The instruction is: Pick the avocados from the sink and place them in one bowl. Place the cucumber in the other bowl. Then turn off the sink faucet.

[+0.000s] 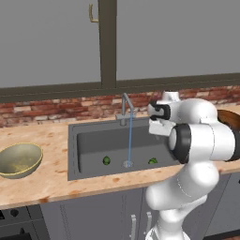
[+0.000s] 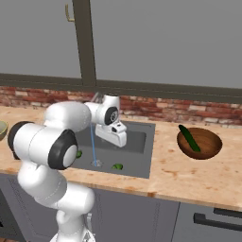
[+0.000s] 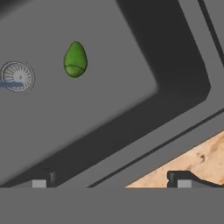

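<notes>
**Empty gripper above the sink, both avocados still in the basin**

The sink lies below and ahead of the gripper, and its raised rim is the main hazard as I judge it: a descent from here could catch a finger on the near wall. The table carries both bowls well off to either side of the gripper. The olive bowl sits far to the left. The brown bowl sits to the right with the cucumber already inside. A long carry to the olive bowl could drop a smooth fruit.

The faucet beside the gripper pours a stream onto the drain. That could leave the avocados slippery.

One avocado lies ahead of the gripper near the drain; the second avocado lies beyond the stream.

The gripper stands fully spread, holding and touching nothing.
</notes>
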### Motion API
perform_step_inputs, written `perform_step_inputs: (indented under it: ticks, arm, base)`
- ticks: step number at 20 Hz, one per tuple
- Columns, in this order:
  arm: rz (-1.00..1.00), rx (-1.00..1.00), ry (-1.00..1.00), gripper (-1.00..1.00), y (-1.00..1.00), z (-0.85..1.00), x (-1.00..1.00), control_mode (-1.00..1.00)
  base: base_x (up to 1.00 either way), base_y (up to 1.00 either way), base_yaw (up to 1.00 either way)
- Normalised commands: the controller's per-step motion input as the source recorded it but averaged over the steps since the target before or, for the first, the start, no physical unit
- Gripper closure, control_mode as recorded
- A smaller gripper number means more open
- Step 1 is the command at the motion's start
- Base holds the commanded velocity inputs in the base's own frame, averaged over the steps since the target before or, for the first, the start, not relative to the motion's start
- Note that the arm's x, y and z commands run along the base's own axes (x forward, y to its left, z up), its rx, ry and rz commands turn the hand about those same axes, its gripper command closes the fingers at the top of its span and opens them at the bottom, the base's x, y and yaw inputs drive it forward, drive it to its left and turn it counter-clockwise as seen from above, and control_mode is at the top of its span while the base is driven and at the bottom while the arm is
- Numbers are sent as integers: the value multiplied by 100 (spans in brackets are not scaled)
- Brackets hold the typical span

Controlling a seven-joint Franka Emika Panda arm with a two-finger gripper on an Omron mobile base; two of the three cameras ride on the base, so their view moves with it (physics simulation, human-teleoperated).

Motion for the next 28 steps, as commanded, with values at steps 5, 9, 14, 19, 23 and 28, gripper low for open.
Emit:
perform_step_inputs:
  ticks: [5, 9, 14, 19, 23, 28]
  arm:
    - [-6, 0, 4, -100, 0, -40, 2, -100]
    - [-4, 0, 2, -100, 0, -41, 4, -100]
    - [0, 0, 0, -100, 0, -41, 7, -100]
    - [0, 0, 0, -100, 0, -36, 13, -100]
    - [0, 0, 0, -100, 0, -32, 19, -100]
    - [0, 0, 0, -100, 0, -29, 22, -100]
  base:
    - [0, 0, 0]
    - [0, 0, 0]
    - [0, 0, 0]
    - [0, 0, 0]
    - [0, 0, 0]
    - [0, 0, 0]
